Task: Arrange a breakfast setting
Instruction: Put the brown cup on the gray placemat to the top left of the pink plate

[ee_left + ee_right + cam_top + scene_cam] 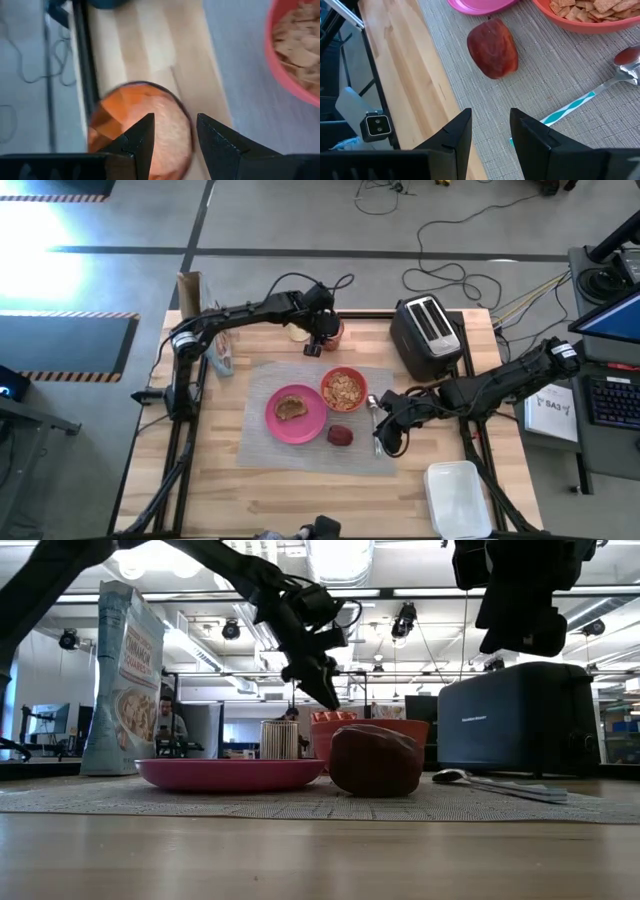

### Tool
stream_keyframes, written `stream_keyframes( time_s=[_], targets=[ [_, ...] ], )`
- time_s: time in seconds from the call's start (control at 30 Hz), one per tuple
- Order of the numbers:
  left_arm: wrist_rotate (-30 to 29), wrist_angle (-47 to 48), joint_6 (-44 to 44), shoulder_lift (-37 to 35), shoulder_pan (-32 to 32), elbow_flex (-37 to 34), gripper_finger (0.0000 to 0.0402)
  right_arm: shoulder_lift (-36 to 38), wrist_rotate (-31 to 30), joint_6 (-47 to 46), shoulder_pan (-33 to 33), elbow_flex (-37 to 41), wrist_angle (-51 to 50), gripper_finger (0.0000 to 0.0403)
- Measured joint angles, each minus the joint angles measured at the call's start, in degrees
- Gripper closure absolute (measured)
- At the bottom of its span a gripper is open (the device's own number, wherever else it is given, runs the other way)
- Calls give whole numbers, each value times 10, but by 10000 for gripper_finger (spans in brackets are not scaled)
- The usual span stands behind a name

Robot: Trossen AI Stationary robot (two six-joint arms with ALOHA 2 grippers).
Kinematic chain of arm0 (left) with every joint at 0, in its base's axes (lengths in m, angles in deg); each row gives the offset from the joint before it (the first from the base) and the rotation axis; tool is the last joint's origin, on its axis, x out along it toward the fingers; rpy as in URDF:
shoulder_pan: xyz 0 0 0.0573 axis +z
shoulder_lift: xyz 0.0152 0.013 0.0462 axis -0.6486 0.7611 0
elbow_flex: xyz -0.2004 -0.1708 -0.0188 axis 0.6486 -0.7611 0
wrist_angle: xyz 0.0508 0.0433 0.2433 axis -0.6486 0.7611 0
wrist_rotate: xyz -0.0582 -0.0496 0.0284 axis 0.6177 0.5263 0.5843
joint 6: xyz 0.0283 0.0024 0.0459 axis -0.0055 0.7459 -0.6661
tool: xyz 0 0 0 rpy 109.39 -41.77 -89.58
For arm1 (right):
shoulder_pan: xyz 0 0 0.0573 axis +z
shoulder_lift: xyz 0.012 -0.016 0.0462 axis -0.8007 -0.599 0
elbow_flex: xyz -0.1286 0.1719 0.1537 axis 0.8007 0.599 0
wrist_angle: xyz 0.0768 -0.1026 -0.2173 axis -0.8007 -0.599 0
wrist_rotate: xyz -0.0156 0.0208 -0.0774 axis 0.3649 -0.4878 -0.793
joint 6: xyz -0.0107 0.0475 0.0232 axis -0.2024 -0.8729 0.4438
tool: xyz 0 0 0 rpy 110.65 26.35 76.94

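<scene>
- The surface is a pale wooden table (220, 480) on a dark frame, standing on a grey floor with loose cables; the low view looks past it into a workshop with ceiling lights and a person seated far back.
- A grey woven placemat (300, 452) lies at the table's middle. On it sit the round pink plate (297, 418) with a toast slice (291, 406), the red bowl (344, 388) of cereal at the plate's 1 o'clock, the dark red fruit (340, 436) at its 4 o'clock, and the metal spoon (374, 416) with a teal-striped handle at its 3 o'clock.
- The glass of orange drink (142, 125) stands off the mat at 12 o'clock from the bowl, directly under the left gripper (320, 340), whose fingers are parted and above the rim, grasping nothing.
- The right gripper (392, 420) hovers beside the spoon, fingers apart and empty.
- Around: a black toaster (428, 336) at 2 o'clock, a cereal box (122, 680) at 10 o'clock, a white container (456, 498) at 5 o'clock.
- The left arm covers most of the glass from above; a pale object beside it cannot be made out.
</scene>
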Motion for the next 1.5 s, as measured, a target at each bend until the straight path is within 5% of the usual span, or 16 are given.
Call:
stream_keyframes(
  time_s=[1.5],
  targets=[
    [11, 26, 55, 32, 11, -8, 277, 0, -21, 13, 0, 1, -9, 280]
  ],
)
